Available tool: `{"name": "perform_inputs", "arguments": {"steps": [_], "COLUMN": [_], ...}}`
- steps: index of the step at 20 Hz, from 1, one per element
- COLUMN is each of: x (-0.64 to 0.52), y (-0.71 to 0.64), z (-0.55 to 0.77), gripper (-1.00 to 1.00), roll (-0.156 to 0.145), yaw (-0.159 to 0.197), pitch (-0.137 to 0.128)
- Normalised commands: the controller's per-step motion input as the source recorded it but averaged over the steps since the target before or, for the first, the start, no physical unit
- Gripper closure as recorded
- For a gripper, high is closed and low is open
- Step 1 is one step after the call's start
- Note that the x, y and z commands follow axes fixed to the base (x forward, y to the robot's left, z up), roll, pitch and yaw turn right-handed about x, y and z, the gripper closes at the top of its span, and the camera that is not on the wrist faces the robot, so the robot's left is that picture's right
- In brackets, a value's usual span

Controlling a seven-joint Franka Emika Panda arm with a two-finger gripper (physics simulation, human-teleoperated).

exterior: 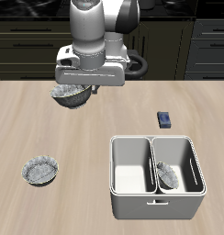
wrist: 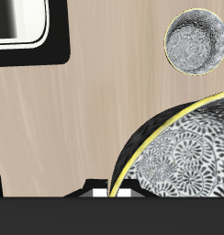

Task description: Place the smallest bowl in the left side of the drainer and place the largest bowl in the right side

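Above the table's back, the largest bowl [exterior: 71,95] clamped in the jaws.

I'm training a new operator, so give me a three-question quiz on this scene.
1. True or false: the smallest bowl already lies inside the drainer.
2. How many bowls are outside the drainer?
3. What lies on the table behind the drainer: A sponge, B dark blue block, C cup?
Key: 1 true; 2 two, a wide bowl by the gripper and another bowl nearer the table's front edge; 3 B.
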Motion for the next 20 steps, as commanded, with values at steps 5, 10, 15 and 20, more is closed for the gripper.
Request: {"name": "perform_inputs", "arguments": {"steps": [5, 10, 15, 20], "x": [-0.02, 0.0, 0.08, 0.08], "y": [0.11, 0.19, 0.15, 0.3], "z": [0.21, 0.28, 0.17, 0.25], "gripper": [1.0, 1.0, 1.0, 1.0], "roll": [0.004, -0.004, -0.013, 0.006], "yaw": [-0.001, -0.022, -0.028, -0.01], "pitch": [-0.018, -0.012, 0.01, -0.002]}}
